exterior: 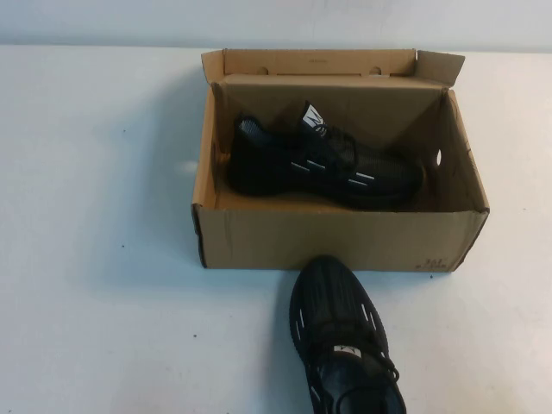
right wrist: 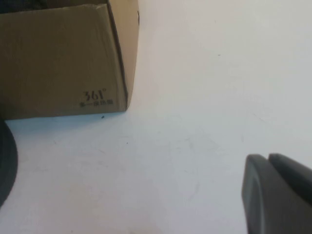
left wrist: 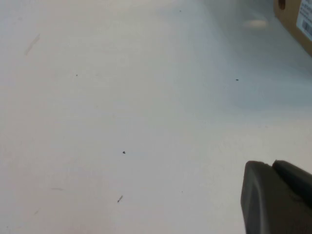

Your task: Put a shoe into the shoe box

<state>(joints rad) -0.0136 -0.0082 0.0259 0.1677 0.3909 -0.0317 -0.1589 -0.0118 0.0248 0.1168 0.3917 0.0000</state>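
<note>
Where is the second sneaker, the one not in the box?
In the high view the loose black sneaker lies on the white table just in front of the cardboard shoe box, right of centre, toe pointing at its near wall.

"361°" is printed on the shoe box (right wrist: 63, 58) front wall, nr its corner (small chars beneath it unreadable); white label on box end illegible.

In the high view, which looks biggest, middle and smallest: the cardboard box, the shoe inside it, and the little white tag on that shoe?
1. Brown corrugated cardboard shoe box: biggest.
2. Black mesh sneaker inside the box: middle.
3. White tongue tag with black logo: smallest.
</note>
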